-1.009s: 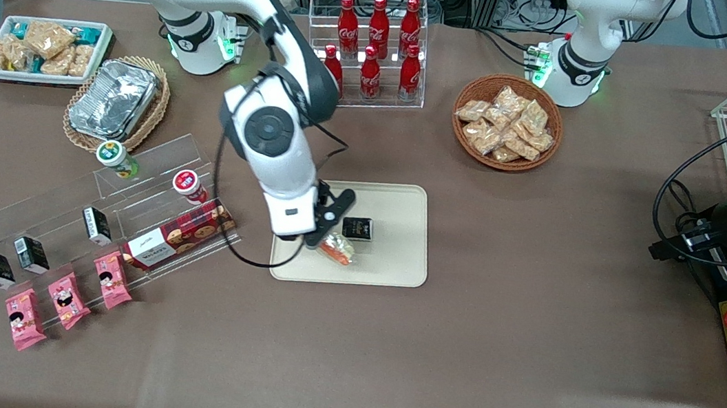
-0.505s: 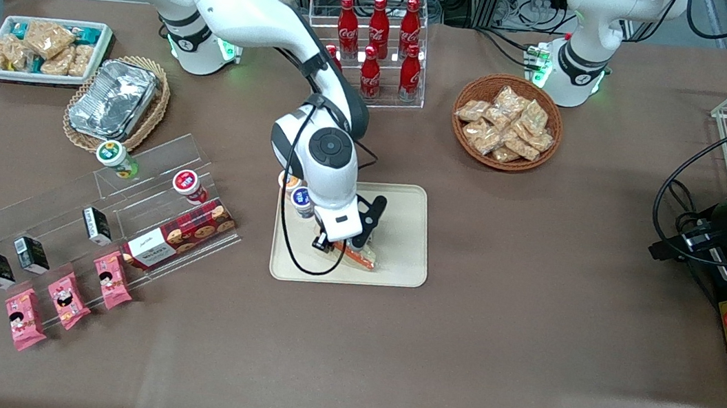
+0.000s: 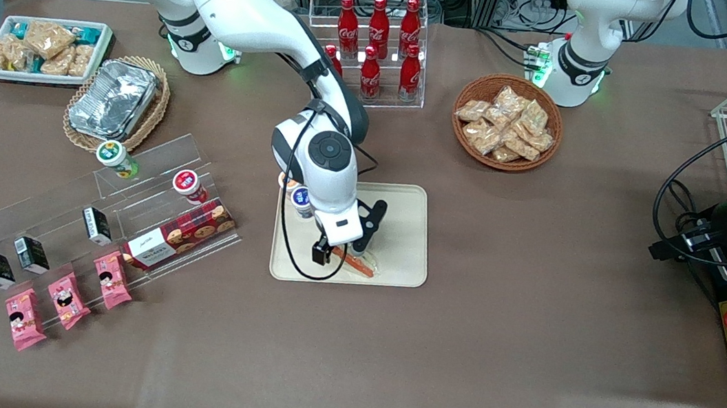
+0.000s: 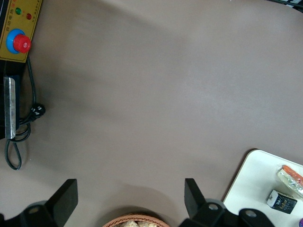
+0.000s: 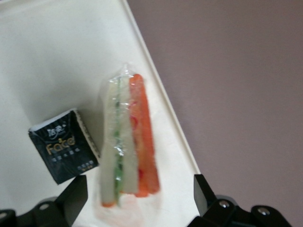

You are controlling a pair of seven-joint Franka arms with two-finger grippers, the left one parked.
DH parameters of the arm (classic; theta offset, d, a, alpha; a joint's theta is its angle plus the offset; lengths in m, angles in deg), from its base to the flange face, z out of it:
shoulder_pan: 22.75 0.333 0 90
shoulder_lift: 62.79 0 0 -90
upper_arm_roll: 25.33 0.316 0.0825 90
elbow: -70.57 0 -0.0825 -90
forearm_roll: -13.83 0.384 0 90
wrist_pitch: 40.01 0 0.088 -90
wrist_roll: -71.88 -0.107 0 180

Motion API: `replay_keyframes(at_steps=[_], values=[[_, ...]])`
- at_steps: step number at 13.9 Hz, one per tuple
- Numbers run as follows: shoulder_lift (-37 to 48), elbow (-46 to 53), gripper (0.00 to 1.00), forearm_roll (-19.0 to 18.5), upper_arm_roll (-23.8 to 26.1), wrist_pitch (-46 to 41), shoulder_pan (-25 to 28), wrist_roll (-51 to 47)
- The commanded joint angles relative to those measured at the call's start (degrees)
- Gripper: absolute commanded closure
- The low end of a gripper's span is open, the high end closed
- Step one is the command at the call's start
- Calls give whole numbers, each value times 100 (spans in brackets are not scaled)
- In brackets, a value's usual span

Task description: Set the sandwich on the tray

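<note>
The beige tray (image 3: 411,237) lies near the middle of the table, nearer the front camera than the rack of red bottles (image 3: 376,46). The sandwich (image 5: 128,142) rests on it close to the rim nearest that camera, filling edge up, just beside a small black box (image 5: 64,146). The gripper (image 3: 338,251) hangs above the sandwich, fingers spread wide and holding nothing.

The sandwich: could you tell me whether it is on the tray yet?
Yes. The sandwich lies on the tray beside a black box, below the open pincer's fingers.
</note>
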Motion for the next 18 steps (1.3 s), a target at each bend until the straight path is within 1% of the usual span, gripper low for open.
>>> replay_keyframes(at_steps=[1,4,7,9,13,18], values=[[583,25,1,36,0,-579,-293,19],[1224,33,1,449,-17,-1440,-768,-60],[1840,25,1,459,-18,-2300,-1374,-603],[2174,33,1,459,-18,-2846,-1673,-921],[2649,34,1,467,-9,-3603,-2586,-869],[2835,60,1,441,18,-4087,-3536,-738]])
